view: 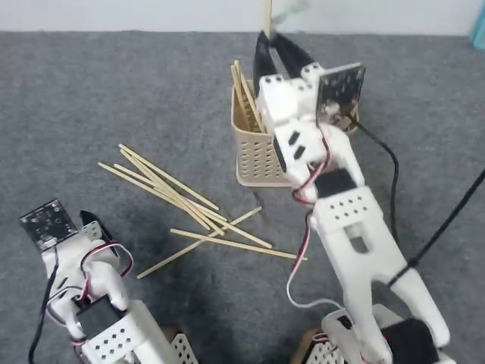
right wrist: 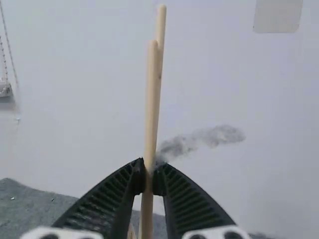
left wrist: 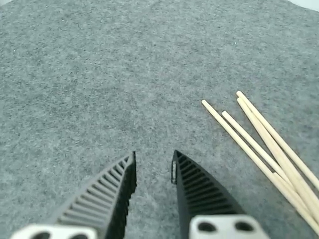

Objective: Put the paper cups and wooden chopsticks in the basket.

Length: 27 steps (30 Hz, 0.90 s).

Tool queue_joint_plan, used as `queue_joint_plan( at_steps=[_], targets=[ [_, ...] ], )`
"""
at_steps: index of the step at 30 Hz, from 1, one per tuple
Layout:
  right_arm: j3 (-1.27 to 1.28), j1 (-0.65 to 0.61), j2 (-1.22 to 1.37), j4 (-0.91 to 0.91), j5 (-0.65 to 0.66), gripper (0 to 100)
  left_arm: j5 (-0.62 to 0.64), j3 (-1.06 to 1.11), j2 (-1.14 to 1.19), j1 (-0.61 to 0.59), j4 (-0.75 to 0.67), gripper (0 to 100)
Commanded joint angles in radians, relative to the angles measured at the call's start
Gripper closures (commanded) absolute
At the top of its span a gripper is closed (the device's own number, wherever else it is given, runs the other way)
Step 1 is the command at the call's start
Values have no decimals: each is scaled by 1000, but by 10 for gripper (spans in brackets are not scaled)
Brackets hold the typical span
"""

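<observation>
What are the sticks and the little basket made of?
The chopsticks look like bare wood: pale tan, matte, thin and straight, with no shine or paint. The basket is probably plastic: smooth beige, moulded with neat rows of little slots in its wall.

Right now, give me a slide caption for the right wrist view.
Right gripper shut on two wooden chopsticks, ends jutting well beyond it, pale wall behind.

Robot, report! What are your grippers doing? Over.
Right gripper shut on two chopsticks, above basket. Left gripper open over mat, near loose chopsticks. Nothing blocks basket.
</observation>
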Motion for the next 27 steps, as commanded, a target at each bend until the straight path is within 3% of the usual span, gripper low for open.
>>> queue_joint_plan(
  at_steps=[1,5,11,15,27],
  targets=[
    [55,7,-99,-25,-15,991,-14,-2,-15,9,-2,885],
    [107,5,-110,-25,-15,983,-14,-2,-15,9,-2,885],
    [106,5,-120,-24,-75,851,-14,-2,-15,9,-2,885],
    [35,4,-122,15,-80,875,-14,-2,-15,9,-2,885],
    [-230,-42,-374,682,-84,893,-14,-4,-15,9,-2,885]
  ],
)
